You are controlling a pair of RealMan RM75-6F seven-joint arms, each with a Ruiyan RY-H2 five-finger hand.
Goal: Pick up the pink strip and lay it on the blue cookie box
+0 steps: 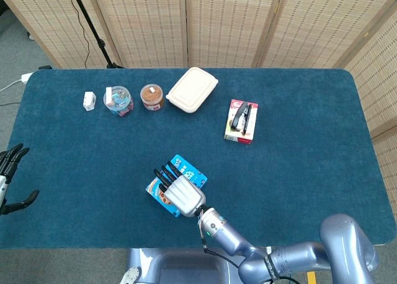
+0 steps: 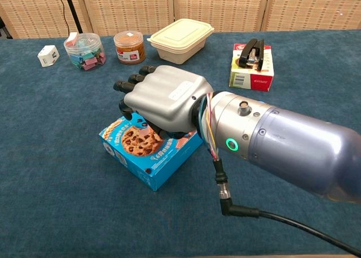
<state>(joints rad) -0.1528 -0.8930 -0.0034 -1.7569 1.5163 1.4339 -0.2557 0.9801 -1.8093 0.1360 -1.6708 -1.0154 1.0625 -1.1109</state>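
Note:
The blue cookie box (image 2: 148, 152) lies near the table's front edge, also seen in the head view (image 1: 188, 167). My right hand (image 2: 162, 100) sits low over its far half, fingers curled down onto the lid; from above, the hand (image 1: 180, 190) covers most of the box. Only a small pale bit of the pink strip (image 2: 139, 121) shows, pinched under the fingers just above the lid. The rest of the strip is hidden by the hand. My left hand (image 1: 8, 180) hangs off the table's left edge, fingers spread, holding nothing.
Along the back stand a small white box (image 1: 89, 100), a clear jar of clips (image 1: 118, 100), a brown-filled jar (image 1: 151, 96) and a cream lunch box (image 1: 192, 89). A black stapler on a red box (image 1: 241, 120) lies right of centre.

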